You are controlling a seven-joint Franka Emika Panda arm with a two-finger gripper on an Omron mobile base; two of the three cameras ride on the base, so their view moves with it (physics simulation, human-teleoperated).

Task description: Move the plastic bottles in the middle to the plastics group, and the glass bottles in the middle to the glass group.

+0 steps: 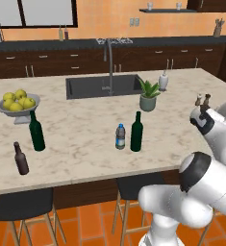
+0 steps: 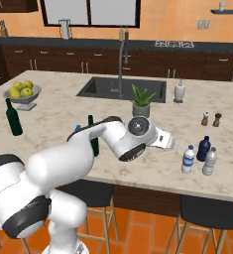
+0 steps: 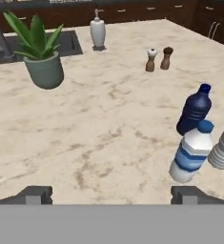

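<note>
I see the marble island counter [image 1: 85, 129] with a sink [image 1: 102, 86] sunk in at its 12 o'clock side. At 9 o'clock sits a bowl of lemons [image 1: 18, 104], with a green wine bottle [image 1: 36, 131] and a brown bottle [image 1: 21, 159] nearer the front edge. Near the centre stand a water bottle [image 1: 120, 137] and a second green bottle [image 1: 136, 132], just beside each other. A potted plant [image 3: 41, 53] and soap dispenser [image 3: 97, 32] stand by the sink. At 3 o'clock are two shakers [image 3: 159, 59], a deep-blue bottle [image 3: 194, 109], a blue-labelled bottle [image 3: 191, 152] and a pale bottle [image 2: 209, 161].
</note>
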